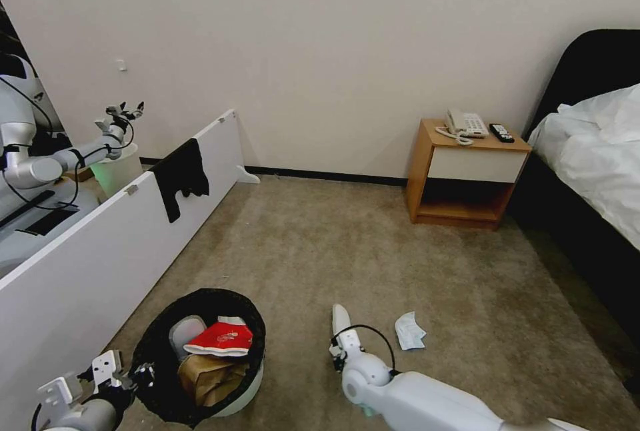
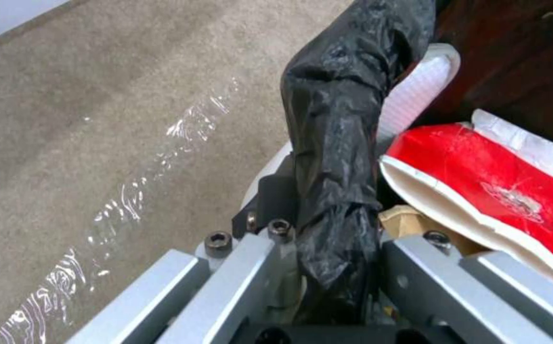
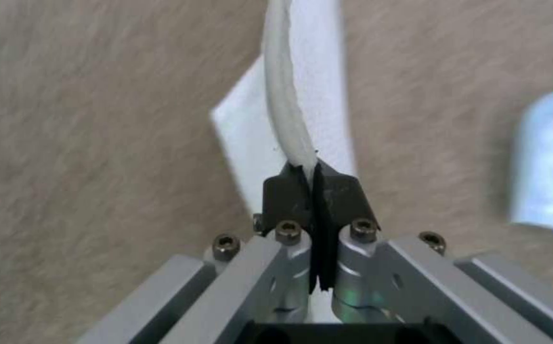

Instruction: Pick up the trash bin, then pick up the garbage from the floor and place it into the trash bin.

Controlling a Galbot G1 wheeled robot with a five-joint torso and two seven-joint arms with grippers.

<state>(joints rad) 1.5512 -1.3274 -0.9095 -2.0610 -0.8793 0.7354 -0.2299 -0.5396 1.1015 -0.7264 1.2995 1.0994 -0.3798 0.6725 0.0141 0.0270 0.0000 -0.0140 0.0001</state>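
Left wrist view shows the left gripper (image 2: 327,267) clamped on the bag-covered rim of the trash bin (image 2: 340,95), its fingers pinching the black liner against the white wall. Inside the bin lie a red packet (image 2: 499,181), a brown paper bag (image 1: 210,374) and a white slipper (image 1: 183,332). Seen from the head camera, the bin (image 1: 200,358) hangs at the robot's lower left, beside a white panel (image 1: 80,271) draped with a black cloth (image 1: 181,174). To the right, the right gripper (image 3: 314,188) is closed on the edge of a second white slipper (image 3: 286,100), held just above the floor (image 1: 373,251). A pale-blue wrapper (image 1: 409,331) lies on the carpet near that slipper (image 1: 341,320).
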